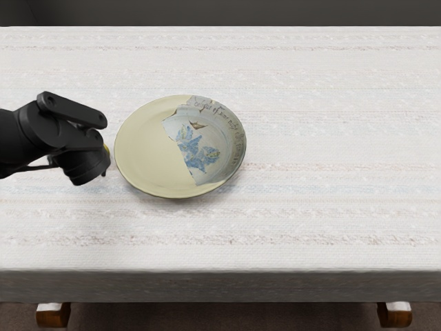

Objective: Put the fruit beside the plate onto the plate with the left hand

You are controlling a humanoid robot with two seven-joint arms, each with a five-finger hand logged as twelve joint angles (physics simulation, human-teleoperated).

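Observation:
A round cream plate with a blue leaf pattern and a grey patch on its right half lies on the table, left of centre. My left hand, black, comes in from the left edge and sits just off the plate's left rim. Its fingers are curled down around a small yellow fruit. Only a thin yellow sliver of the fruit shows between the hand and the rim; the rest is hidden. The fruit is outside the plate, close to its edge. The right arm is out of view.
The table has a pale woven cloth and stretches wide to the right and toward the front edge. Two wooden feet show below the front edge.

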